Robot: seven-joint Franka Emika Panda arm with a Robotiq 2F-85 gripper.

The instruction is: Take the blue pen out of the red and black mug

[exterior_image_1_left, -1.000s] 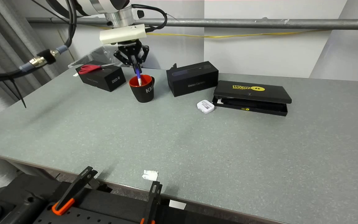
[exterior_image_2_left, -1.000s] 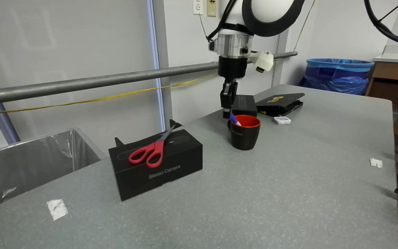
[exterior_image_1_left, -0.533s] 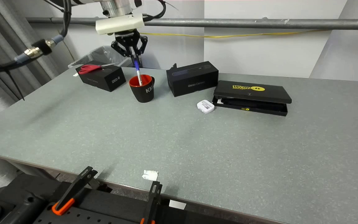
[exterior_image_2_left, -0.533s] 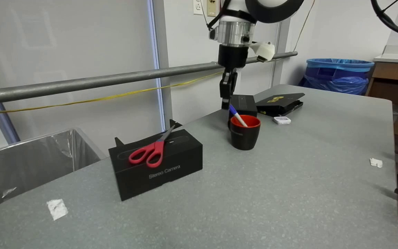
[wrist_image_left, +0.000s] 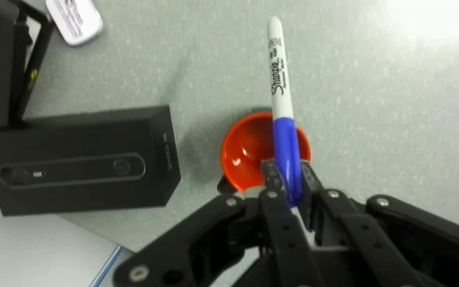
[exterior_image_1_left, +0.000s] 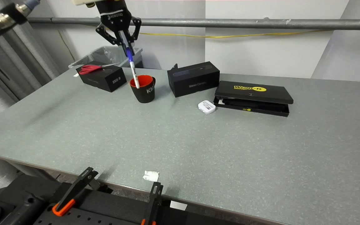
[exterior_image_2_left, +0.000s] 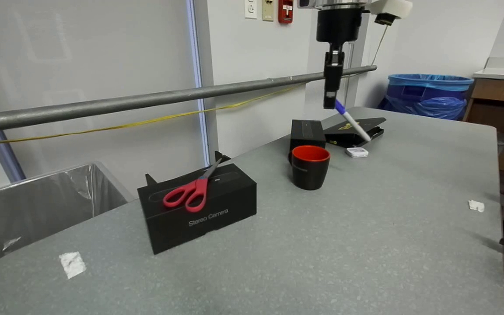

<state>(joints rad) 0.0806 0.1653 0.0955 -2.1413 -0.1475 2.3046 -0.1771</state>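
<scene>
The mug [exterior_image_1_left: 144,94] stands upright on the table in both exterior views [exterior_image_2_left: 309,174], black outside and red inside. In the wrist view its red inside [wrist_image_left: 243,153] shows below the jaws. My gripper [exterior_image_1_left: 130,52] is shut on the blue pen [exterior_image_1_left: 132,67] by its blue cap end. The wrist view shows the pen [wrist_image_left: 280,87] between the fingertips [wrist_image_left: 287,175], its white barrel pointing away. In an exterior view the gripper [exterior_image_2_left: 330,103] holds the tilted pen [exterior_image_2_left: 353,121] in the air, clear of the mug and above its rim.
A black box [exterior_image_1_left: 194,79] stands beside the mug. A black box with red scissors [exterior_image_2_left: 190,194] on it is on the mug's opposite side. A black Wrap-it case [exterior_image_1_left: 253,93] and a small white case [exterior_image_1_left: 207,107] lie farther along. A metal pipe [exterior_image_1_left: 261,23] runs along the wall.
My gripper has risen with the pen held in it. The pen, whose lower end was inside the mug, is now out above it and tilted more. The mug has not moved.
</scene>
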